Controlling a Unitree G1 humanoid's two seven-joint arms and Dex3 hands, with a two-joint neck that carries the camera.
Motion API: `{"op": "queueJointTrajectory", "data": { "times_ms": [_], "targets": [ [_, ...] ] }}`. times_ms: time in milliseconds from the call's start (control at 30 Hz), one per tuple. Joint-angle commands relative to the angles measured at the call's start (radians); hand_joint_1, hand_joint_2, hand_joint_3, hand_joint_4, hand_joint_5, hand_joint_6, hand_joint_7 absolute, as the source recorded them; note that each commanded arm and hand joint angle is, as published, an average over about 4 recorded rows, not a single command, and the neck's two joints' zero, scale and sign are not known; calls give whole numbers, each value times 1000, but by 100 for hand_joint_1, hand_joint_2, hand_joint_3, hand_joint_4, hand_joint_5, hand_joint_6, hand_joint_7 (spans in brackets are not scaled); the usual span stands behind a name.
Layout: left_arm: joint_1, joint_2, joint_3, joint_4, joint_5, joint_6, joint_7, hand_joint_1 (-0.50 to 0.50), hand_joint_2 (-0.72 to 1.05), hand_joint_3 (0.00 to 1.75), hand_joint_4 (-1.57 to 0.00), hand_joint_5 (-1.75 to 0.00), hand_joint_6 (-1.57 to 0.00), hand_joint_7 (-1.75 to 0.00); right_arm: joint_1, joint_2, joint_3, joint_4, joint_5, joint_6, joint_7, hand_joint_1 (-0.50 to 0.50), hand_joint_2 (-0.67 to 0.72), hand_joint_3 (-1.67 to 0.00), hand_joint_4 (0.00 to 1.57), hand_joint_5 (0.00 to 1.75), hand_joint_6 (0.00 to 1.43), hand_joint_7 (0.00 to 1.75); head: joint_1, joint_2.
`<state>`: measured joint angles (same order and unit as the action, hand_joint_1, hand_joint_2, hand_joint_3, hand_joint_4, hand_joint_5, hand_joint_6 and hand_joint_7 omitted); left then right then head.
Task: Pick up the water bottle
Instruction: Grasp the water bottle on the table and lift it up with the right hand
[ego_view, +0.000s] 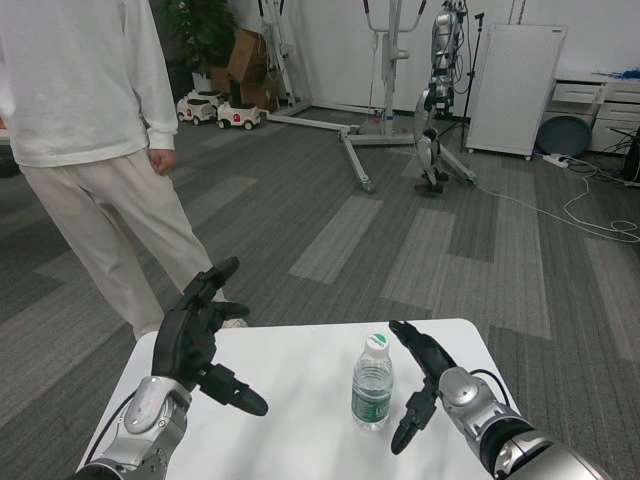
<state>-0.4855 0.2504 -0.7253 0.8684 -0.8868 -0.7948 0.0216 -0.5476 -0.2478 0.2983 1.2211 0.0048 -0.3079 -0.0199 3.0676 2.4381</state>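
Observation:
A clear water bottle (372, 384) with a white cap and a green label stands upright on the white table (290, 360), right of its middle. My right hand (418, 378) is just right of the bottle with its fingers spread apart, a small gap between them and the bottle. My left hand (200, 338) is raised over the table's left part, fingers apart, holding nothing, well away from the bottle.
A person (95, 140) in a white top and beige trousers stands at the table's far left corner. Beyond the table lie grey carpet, a metal stand (355, 140), another robot (438, 100) and a white cabinet (515, 88).

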Motion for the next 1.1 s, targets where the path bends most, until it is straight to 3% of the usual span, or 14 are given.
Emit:
{"op": "queueJointTrajectory", "data": {
  "times_ms": [33,300,733,900,1100],
  "targets": [
    [-5,3,1,11,-3,-6,3,-50,-55,9,0,-175,0,-38,-38,7,7,33,4,0,-38,-46,36,-4,0,0,0,0,0,-3],
    [-10,3,-3,14,-3,-6,3,-50,-55,9,0,-175,0,-38,-45,10,-2,76,4,2,-91,-46,41,-8,0,0,0,0,-5,-3],
    [-10,1,-5,14,-2,-8,3,-50,-55,9,0,-175,0,-35,-49,8,2,98,3,16,-89,-46,41,-6,0,0,0,0,-2,-2],
    [-9,1,-5,14,-2,-8,3,-50,-55,9,0,-175,0,-35,-53,8,44,95,3,15,-87,-46,34,0,0,0,0,0,-4,2],
    [-5,-2,-2,14,-1,-8,3,-50,-55,9,0,-175,0,-35,-64,5,88,85,3,15,-74,-46,34,-6,0,0,0,0,-10,6]
  ]
}}
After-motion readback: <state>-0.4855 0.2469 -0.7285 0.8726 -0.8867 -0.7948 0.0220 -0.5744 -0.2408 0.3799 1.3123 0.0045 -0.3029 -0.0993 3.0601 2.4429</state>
